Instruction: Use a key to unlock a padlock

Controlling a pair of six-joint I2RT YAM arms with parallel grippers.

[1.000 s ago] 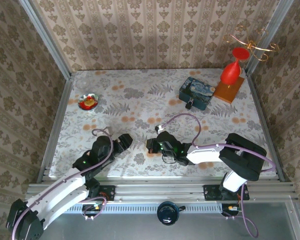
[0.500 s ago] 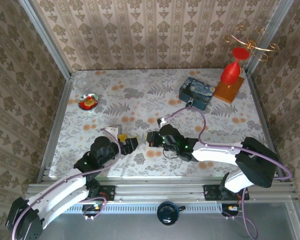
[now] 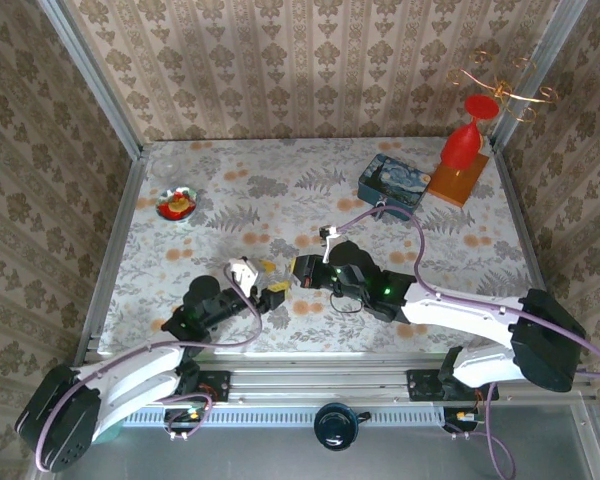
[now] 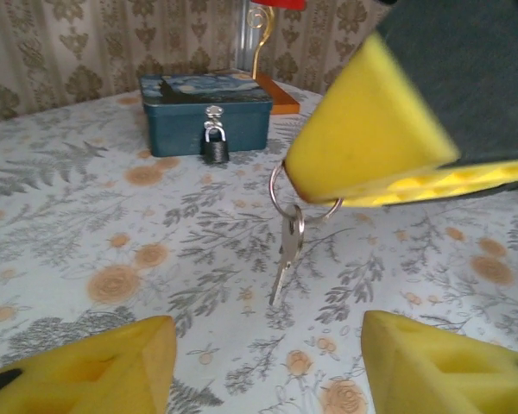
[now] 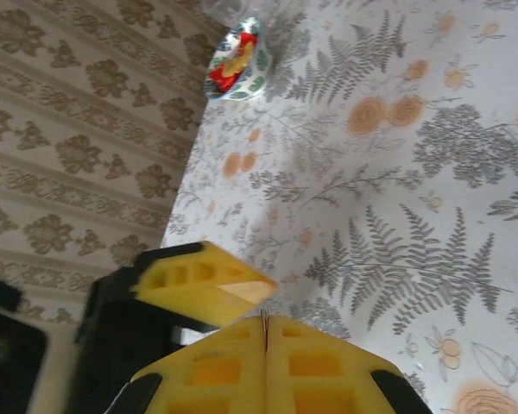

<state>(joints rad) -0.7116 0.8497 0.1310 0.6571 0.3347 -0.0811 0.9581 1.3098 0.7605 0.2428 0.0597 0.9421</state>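
My right gripper (image 3: 298, 272) is shut on a silvery key ring (image 4: 299, 203), and the key (image 4: 284, 255) hangs from it blade down, well above the flowered tabletop. In the left wrist view its yellow fingers (image 4: 371, 129) fill the upper right. My left gripper (image 3: 266, 293) faces it from the left, open, its tips (image 4: 268, 326) low on either side of the key and a little short of it. The tiny dark padlock (image 4: 214, 148) hangs on the front of the blue tin (image 4: 203, 116) far behind. In the right wrist view the shut fingers (image 5: 266, 326) pinch a thin metal edge.
The blue painted tin (image 3: 394, 186) stands at the back right, beside a red goblet on a wooden block (image 3: 460, 160) and a gold wire stand (image 3: 500, 85). A small bowl (image 3: 178, 204) sits at the left. A purple cable (image 3: 405, 225) loops over the table.
My left gripper has come forward and right towards the key, and its jaws have narrowed somewhat. The right arm has risen, carrying the key upwards.
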